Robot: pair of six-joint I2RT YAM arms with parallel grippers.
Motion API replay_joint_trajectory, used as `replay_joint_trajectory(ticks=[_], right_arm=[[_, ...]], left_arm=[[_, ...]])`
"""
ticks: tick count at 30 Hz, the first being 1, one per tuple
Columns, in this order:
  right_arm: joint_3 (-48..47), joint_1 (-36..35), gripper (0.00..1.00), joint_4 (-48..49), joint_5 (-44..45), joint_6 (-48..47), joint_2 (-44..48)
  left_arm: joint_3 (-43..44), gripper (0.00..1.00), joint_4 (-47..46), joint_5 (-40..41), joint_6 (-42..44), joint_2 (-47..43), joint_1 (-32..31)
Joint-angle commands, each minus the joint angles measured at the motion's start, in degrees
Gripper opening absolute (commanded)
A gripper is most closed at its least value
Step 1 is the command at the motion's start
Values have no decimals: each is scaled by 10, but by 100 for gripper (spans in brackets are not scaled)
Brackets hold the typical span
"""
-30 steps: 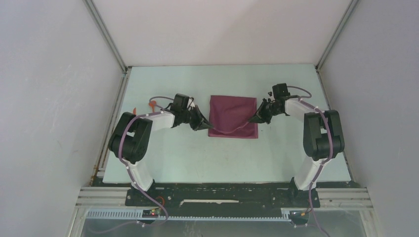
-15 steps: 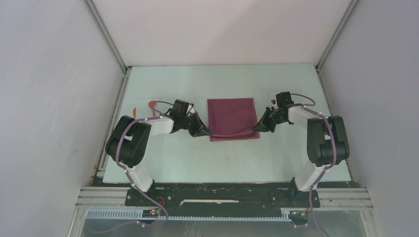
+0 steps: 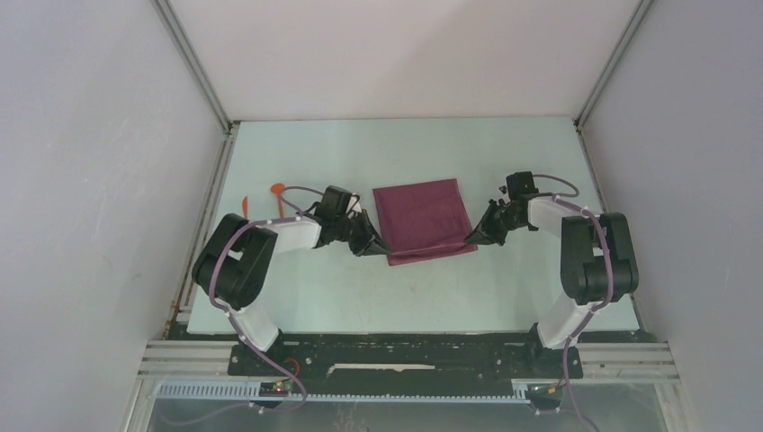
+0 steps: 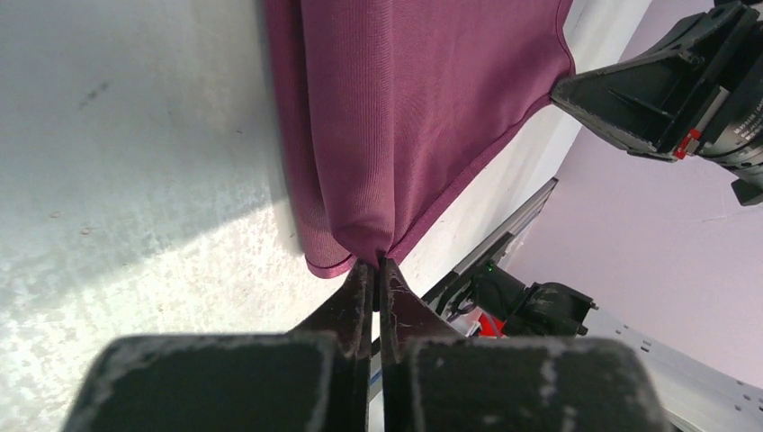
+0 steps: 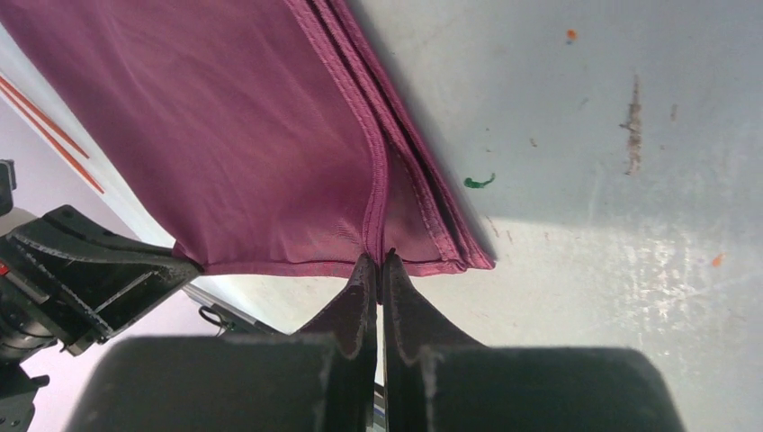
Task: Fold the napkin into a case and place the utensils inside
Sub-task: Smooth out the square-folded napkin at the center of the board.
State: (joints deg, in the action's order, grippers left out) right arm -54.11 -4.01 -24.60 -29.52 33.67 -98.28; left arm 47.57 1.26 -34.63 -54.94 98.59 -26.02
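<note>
**tabletop_tim:** Which step is this? Can't tell if the case is even started.

**yam_fan:** Mid-fold, I'd say. The left gripper [image 3: 381, 249] is clamped right down on the napkin [image 3: 423, 219] at its near-left corner. The right gripper [image 3: 470, 239] is clamped just as tight on the near-right corner. The cloth runs straight across between the two sets of tips, and the rest lies flat out ahead of them. The right wrist view shows a few hemmed layers stacked right beside its tips, so it looks doubled over already. It's not a narrow pouch yet though.

**tabletop_tim:** And the utensils?

**yam_fan:** The utensils [image 3: 277, 189] are out on the table [image 3: 360, 297], off the left gripper's outer side. They're well apart from the cloth and look untouched.

**tabletop_tim:** Next move?

**yam_fan:** My guess is both arms draw that held edge back toward the near side together. They'd need the same pace and height, then lay it down lined up before letting go. The cloth already sits a bit crooked, so any lag on one side would skew the fold.
</note>
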Motion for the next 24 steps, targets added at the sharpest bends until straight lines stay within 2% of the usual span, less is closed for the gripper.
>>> replay_joint_trajectory(ticks=[1, 16, 24], right_arm=[[7, 6, 0, 9, 32, -7, 13], [7, 2, 0, 1, 70, 10, -9], [46, -26, 0, 11, 67, 89, 0]], left_arm=[[2, 0, -10, -7, 13, -14, -17], [-22, 0, -91, -17, -32, 48, -49], [-27, 0, -54, -3, 0, 48, -45]])
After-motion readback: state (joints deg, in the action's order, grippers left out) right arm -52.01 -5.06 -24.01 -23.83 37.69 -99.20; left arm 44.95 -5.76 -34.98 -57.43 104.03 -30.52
